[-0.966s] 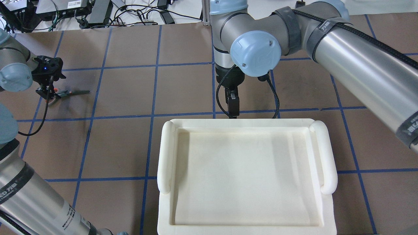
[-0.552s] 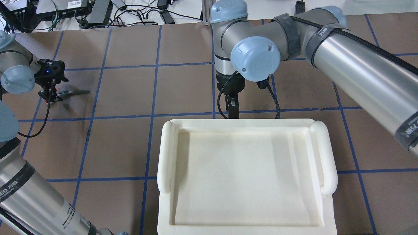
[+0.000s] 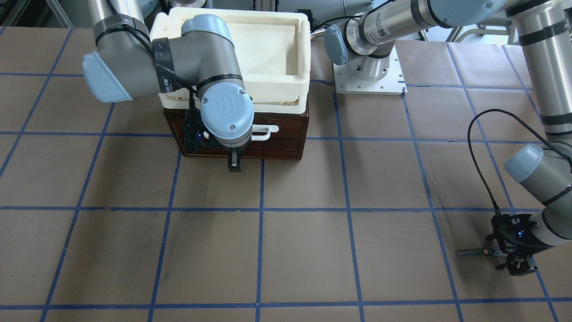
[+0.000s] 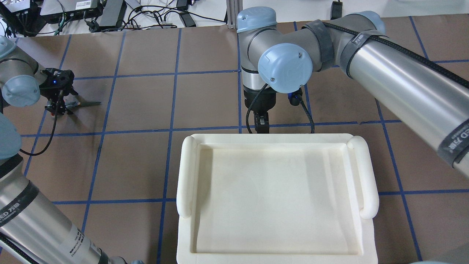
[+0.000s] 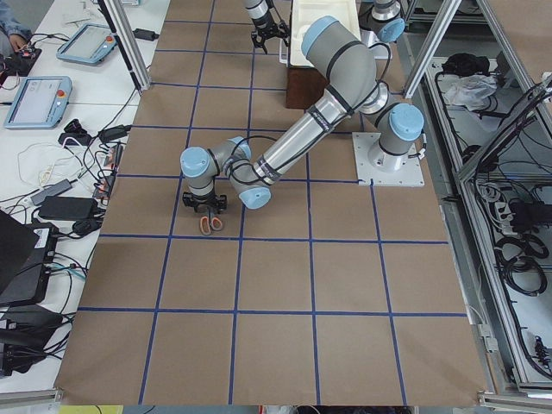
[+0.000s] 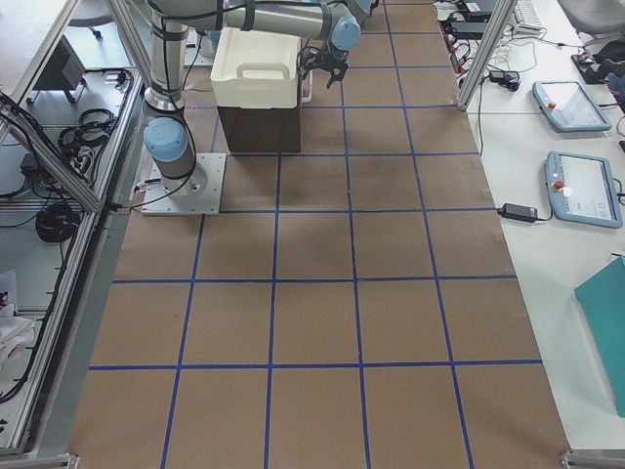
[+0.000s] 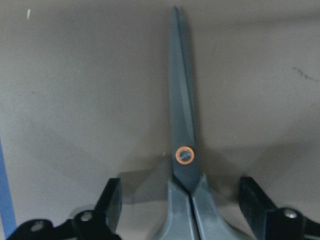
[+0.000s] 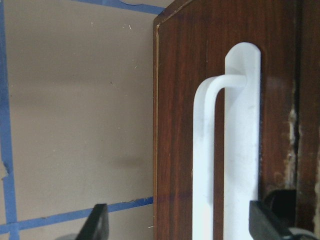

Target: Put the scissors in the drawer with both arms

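Hovering with jaws open: left gripper (image 3: pixel 514 261) over the scissors (image 3: pixel 476 252), right gripper (image 3: pixel 234 164) at the drawer (image 3: pixel 286 134).

Front view: the scissors lie flat on the table (image 3: pixel 268 250) at the robot's far left, well apart from the dark drawer, which looks shut beneath a cream tray (image 3: pixel 304 44). Overhead view: the blades point toward the table's middle, and the tray hides the drawer. Left side view: orange-lined loops show under the near gripper. Left wrist view: 2 fingers (image 7: pixel 112 200) stand wide either side of the grey handles, touching nothing. Right wrist view: 2 fingers (image 8: pixel 97 225) bracket the white bar handle (image 8: pixel 240 150) without gripping it. This looks like the approach step. Next, each gripper probably needs to close, the left on the scissors and the right on the handle, before the drawer can be pulled out.
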You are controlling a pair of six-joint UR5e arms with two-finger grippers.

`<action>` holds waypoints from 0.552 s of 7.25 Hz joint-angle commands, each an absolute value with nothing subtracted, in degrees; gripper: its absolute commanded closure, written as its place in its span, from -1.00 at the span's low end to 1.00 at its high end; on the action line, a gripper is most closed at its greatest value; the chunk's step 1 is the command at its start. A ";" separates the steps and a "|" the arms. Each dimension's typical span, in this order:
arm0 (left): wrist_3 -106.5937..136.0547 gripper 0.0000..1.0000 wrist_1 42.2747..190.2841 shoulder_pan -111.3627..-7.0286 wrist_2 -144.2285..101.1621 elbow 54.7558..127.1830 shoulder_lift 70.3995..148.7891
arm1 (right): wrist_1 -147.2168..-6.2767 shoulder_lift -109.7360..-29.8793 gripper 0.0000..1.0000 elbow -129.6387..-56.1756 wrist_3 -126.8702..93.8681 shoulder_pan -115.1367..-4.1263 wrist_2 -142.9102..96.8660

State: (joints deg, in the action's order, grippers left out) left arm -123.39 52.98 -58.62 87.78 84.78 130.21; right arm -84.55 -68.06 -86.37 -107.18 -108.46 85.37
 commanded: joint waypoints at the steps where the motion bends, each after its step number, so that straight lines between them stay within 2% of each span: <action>1: -123.83 -0.20 52.91 -58.62 87.89 84.81 130.25 | -84.64 -67.06 -1.00 -86.31 -107.49 -108.46 85.25; 2: -123.84 0.11 52.91 -58.62 87.89 84.81 130.17 | -84.73 -67.06 -1.00 -86.22 -107.49 -108.46 85.25; 4: -124.71 0.34 52.91 -58.62 87.80 84.81 130.17 | -84.90 -66.89 -1.00 -86.22 -107.49 -108.46 84.46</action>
State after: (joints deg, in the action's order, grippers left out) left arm -124.06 52.91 -58.62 87.88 84.82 130.19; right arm -84.83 -66.99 -86.24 -107.49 -108.46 84.77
